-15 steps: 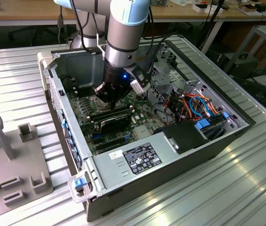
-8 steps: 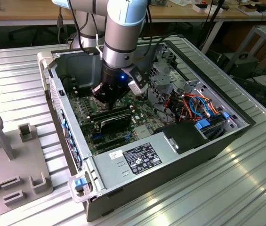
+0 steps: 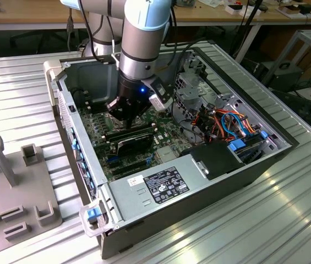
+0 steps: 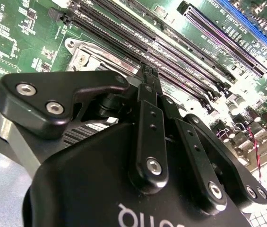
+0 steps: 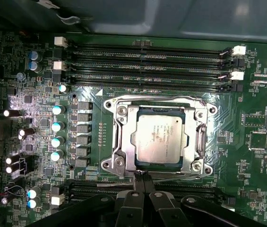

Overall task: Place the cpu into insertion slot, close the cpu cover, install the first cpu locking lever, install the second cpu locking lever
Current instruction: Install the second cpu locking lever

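- Small flat silver-grey square cpu (image 5: pixel 158 138): seated in silvery-framed square insertion slot (image 5: pixel 203 111), beneath lowered thin metal cpu cover (image 5: pixel 124 142).
- Black gripper (image 5: pixel 142 177): fingers pressed together, just beside slot frame; exterior view, 11 o'clock from grey power-supply box (image 3: pixel 138 186).
- Probably light, stiff, fragile; hold by rim edges.

Cool bright glare on motherboard (image 4: pixel 15 47)

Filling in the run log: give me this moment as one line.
cpu: seated in slot | cover: down over cpu | gripper: shut, tips at slot edge
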`<action>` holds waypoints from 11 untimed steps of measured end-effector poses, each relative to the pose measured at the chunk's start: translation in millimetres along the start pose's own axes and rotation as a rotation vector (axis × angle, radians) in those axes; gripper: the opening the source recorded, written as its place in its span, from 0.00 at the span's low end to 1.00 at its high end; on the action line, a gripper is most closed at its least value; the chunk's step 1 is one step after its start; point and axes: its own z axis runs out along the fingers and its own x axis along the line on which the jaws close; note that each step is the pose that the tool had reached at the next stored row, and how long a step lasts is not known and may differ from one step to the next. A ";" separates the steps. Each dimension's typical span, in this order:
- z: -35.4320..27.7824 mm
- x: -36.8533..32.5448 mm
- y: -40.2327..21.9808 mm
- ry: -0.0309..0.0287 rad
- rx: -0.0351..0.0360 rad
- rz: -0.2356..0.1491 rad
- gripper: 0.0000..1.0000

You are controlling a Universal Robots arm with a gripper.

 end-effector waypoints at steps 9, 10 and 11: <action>1.2 0.1 3.0 0.0000 0.0001 0.000 0.11; 1.4 0.2 3.1 0.0000 0.0001 0.000 0.11; 1.7 0.4 3.1 -0.0001 0.0000 0.000 0.11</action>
